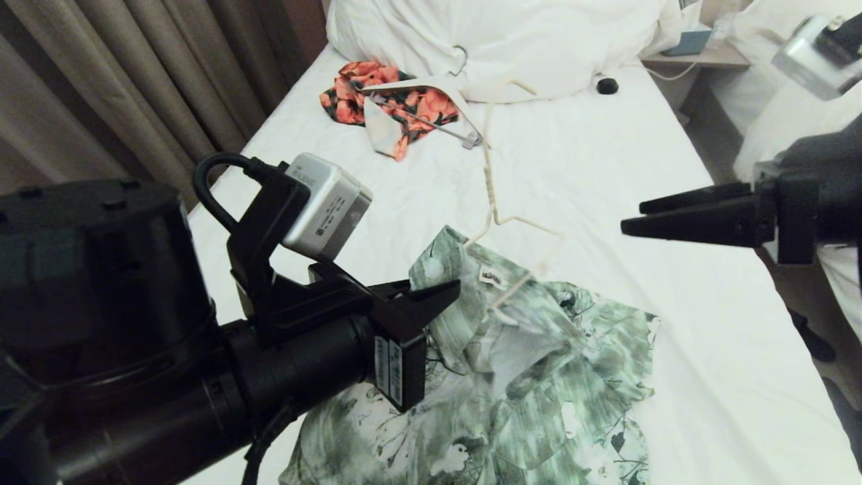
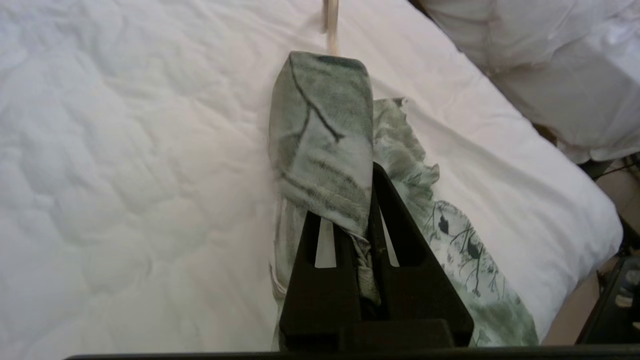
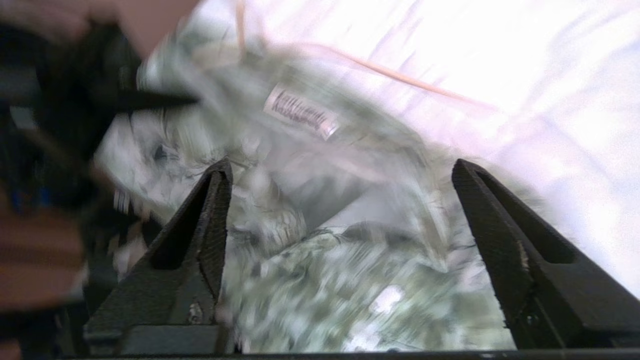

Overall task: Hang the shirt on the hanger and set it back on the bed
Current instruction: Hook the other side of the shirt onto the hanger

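Left gripper (image 1: 438, 296) fingers pinched together; right gripper (image 1: 630, 219) fingers spread wide, held level.

Soft, dim indoor light; my right wrist view smears with motion blur, the bed sheet (image 3: 550, 75) glaring white.

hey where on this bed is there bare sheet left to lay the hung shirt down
Bare sheet lies on the bed between the hanger and its right edge. Crowded: the shirt near, orange-red garment by the duvet.
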Robot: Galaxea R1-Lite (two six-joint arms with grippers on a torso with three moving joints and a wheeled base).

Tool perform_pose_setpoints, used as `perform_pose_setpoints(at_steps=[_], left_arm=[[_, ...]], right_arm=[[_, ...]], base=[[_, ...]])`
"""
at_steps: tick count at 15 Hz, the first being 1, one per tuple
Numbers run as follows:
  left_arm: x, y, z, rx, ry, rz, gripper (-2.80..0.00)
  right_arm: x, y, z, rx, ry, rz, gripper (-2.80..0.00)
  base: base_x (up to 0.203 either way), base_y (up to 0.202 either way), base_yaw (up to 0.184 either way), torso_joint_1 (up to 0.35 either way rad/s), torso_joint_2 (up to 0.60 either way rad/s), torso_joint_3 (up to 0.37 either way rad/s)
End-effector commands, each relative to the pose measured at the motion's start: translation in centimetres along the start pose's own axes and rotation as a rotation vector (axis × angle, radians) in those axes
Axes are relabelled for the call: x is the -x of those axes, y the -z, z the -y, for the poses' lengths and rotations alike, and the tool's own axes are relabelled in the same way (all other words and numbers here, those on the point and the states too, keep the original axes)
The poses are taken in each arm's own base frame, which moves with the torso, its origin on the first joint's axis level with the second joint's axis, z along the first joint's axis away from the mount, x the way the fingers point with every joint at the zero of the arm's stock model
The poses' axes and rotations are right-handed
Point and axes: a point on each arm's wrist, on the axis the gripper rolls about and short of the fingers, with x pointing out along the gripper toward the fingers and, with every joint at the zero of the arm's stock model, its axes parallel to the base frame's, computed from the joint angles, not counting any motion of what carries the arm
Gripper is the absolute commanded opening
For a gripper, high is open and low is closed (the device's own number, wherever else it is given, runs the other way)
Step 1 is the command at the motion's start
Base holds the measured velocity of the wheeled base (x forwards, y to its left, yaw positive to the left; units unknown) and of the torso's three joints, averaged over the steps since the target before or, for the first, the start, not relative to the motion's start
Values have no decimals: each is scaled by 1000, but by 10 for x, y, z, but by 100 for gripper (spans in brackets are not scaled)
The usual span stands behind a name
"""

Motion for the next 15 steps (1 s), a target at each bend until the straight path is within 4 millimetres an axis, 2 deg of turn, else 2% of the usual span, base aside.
perform_pose_setpoints(at_steps=[1, 4, 7, 8, 12, 15], left_arm=[[1, -2, 0, 6, 0, 24, -280], [0, -5, 0, 40, -2, 63, -280], [2, -15, -2, 64, -4, 117, -280], [2, -18, -2, 72, -2, 143, -280], [6, -31, -2, 109, 39, 216, -280], [14, -39, -4, 153, 85, 249, -280]], right_arm=[[18, -13, -4, -8, 28, 62, 0], [39, -38, -8, -154, 68, 161, 0], [35, -22, -3, -258, 135, 36, 0], [32, -20, 0, -276, 178, 17, -280], [28, -12, 4, -383, 273, -100, -280], [6, -1, 16, -482, 345, -234, -280]], base=[[0, 0, 0, 0, 0, 0], [0, 0, 0, 0, 0, 0], [0, 0, 0, 0, 0, 0], [0, 0, 0, 0, 0, 0], [0, 0, 0, 0, 0, 0], [0, 0, 0, 0, 0, 0]])
